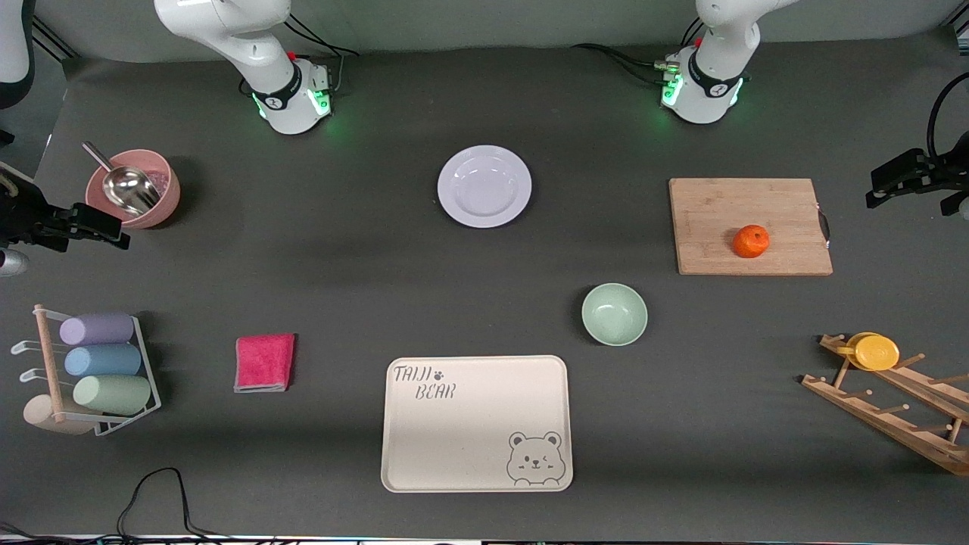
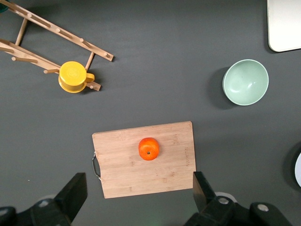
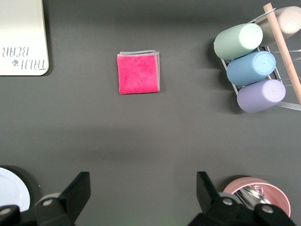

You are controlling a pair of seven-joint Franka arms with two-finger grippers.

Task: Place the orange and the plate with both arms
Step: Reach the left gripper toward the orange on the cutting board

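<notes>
Front view: orange (image 1: 751,241) on cutting board (image 1: 751,227), round, no long axis; both pincers (image 2: 138,197) (image 3: 143,197) wide.

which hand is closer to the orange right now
Left. The left hand hangs open above the cutting board end of the table, with the orange on that board. The right hand, also open, is toward the right arm's end, by the pink bowl.

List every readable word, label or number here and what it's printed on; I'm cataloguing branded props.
Stylised lettering I can't make out, with a paw print: on the rectangular beige tray, beside a winking bear drawing.
Small dark marks on the white robot arm bases: too small to read.
Nothing readable elsewhere.
</notes>
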